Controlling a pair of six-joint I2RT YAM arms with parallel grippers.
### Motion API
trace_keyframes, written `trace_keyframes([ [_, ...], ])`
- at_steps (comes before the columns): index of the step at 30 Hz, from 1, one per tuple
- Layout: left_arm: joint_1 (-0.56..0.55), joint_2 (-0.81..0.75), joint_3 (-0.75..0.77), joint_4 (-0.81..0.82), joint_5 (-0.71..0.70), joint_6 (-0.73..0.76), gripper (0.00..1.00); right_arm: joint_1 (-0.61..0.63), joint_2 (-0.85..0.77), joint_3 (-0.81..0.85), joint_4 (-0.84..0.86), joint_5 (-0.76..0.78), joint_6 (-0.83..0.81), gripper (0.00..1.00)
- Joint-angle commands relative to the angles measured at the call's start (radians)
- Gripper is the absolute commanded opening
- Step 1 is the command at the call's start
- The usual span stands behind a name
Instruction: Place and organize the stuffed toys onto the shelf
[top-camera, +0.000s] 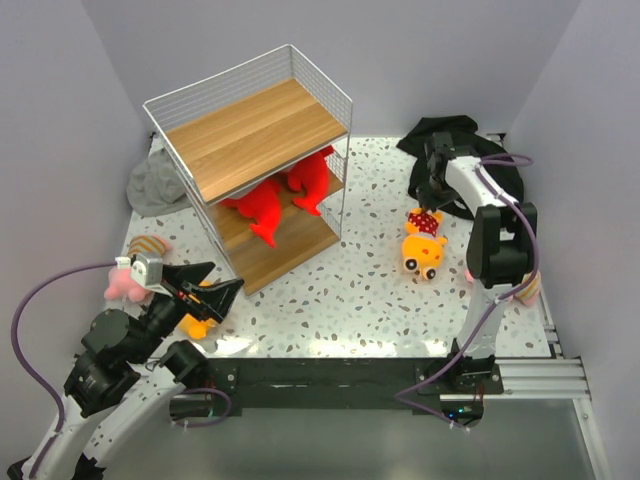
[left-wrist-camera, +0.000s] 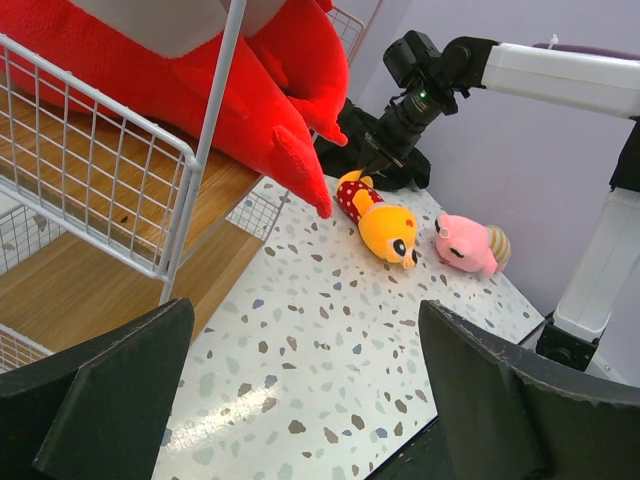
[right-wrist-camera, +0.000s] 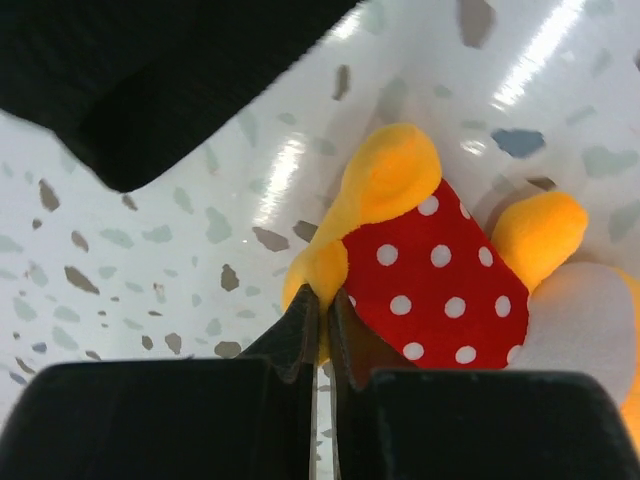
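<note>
risk sits mostly with the right gripper (right-wrist-camera: 320, 300): its jaws are pressed together, tips down on the yellow leg of the doll (right-wrist-camera: 440, 265) at the hem of its dotted outfit, and i cannot tell whether any plush is caught between them. if some is, it looks like no more than a thin pinch of fabric, so a lift could let the doll slip free, or swing and drop on the way. if nothing is caught, the arm would rise empty. the doll lies on the table (top-camera: 350, 290) to the right of the shelf (top-camera: 250, 135), near the black cloth (top-camera: 445, 135), with a pink toy (left-wrist-camera: 468, 243) close beside it. two sharks (top-camera: 265, 210) already lie on the shelf's middle board and crowd its open front, tails poking past the edge, so a doll carried in low could knock them or snag on the wire frame. the left gripper (top-camera: 205, 292) hovers wide open and empty near the shelf's front corner, over a second doll (top-camera: 195, 325), with another pink toy (top-camera: 125, 282) beside it. both arms reaching for the shelf at once could get in each other's way.
</note>
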Motion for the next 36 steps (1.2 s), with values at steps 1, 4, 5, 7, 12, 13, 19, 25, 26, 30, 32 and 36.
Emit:
trace_keyframes([
  [1, -0.004, -0.001, -0.002, 0.026, -0.007, -0.007, 1.0, 0.005, -0.102, -0.07, 0.307, -0.144, -0.505, 0.0],
  [4, -0.004, 0.0, -0.002, 0.028, -0.004, -0.006, 1.0, 0.031, -0.155, -0.101, 0.346, -0.261, -0.743, 0.0],
  [5, -0.004, 0.002, -0.002, 0.028, -0.004, -0.004, 1.0, 0.064, -0.171, -0.107, 0.338, -0.26, -0.794, 0.0],
  [7, -0.005, 0.0, -0.002, 0.028, -0.001, -0.004, 1.0, 0.114, -0.198, -0.116, 0.265, -0.181, -0.912, 0.0],
  [12, -0.005, -0.009, -0.002, 0.028, -0.004, -0.006, 1.0, 0.324, -0.335, -0.28, 0.193, -0.019, -1.036, 0.0],
  [13, -0.004, -0.012, -0.004, 0.028, -0.004, -0.006, 1.0, 0.345, -0.362, -0.367, 0.202, -0.012, -1.036, 0.0],
  [19, -0.005, -0.003, -0.004, 0.031, 0.002, -0.004, 1.0, 0.515, -0.614, -0.62, 0.234, -0.103, -1.037, 0.0],
  [25, -0.004, 0.014, -0.004, 0.033, 0.008, 0.0, 1.0, 0.833, -0.712, -0.716, 0.254, -0.171, -1.007, 0.07],
  [26, -0.005, 0.012, -0.004, 0.033, 0.008, 0.0, 1.0, 0.896, -0.715, -0.726, 0.256, -0.168, -0.993, 0.08],
  [30, -0.004, 0.0, -0.005, 0.033, 0.004, -0.003, 1.0, 0.999, -0.731, -0.768, 0.251, -0.125, -0.918, 0.12],
  [32, -0.005, 0.002, -0.005, 0.033, 0.004, -0.003, 1.0, 1.031, -0.749, -0.78, 0.24, -0.107, -0.883, 0.21],
  [36, -0.005, 0.009, -0.004, 0.031, 0.004, -0.003, 1.0, 1.04, -0.789, -0.777, 0.196, -0.048, -0.716, 0.35],
])
